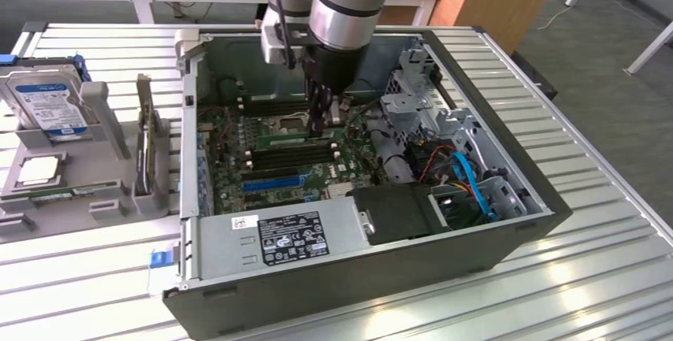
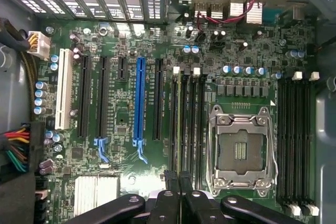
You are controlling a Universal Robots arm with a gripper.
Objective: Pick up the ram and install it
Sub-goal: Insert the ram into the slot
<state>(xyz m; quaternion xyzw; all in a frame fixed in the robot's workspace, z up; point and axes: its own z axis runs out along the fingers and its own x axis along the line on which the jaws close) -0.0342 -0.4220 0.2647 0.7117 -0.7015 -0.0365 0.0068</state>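
Gripper (image 2: 178, 181), fingers nearly closed on the ram (image 2: 179, 124), held it edge-on, apparently for alignment with the memory slots (image 2: 191, 124).

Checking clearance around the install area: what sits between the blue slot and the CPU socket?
In the wrist view, one black expansion slot, then a bank of long black memory slots.

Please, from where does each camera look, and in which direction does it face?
Exterior view: off the arm, above the case, looking down into it at a slant; the arm and gripper show.
Wrist view: on the wrist, looking straight down on the motherboard; the gripper shows, jaws shut on the ram.
Shared: the motherboard, its blue slot, the CPU socket and the gripper.
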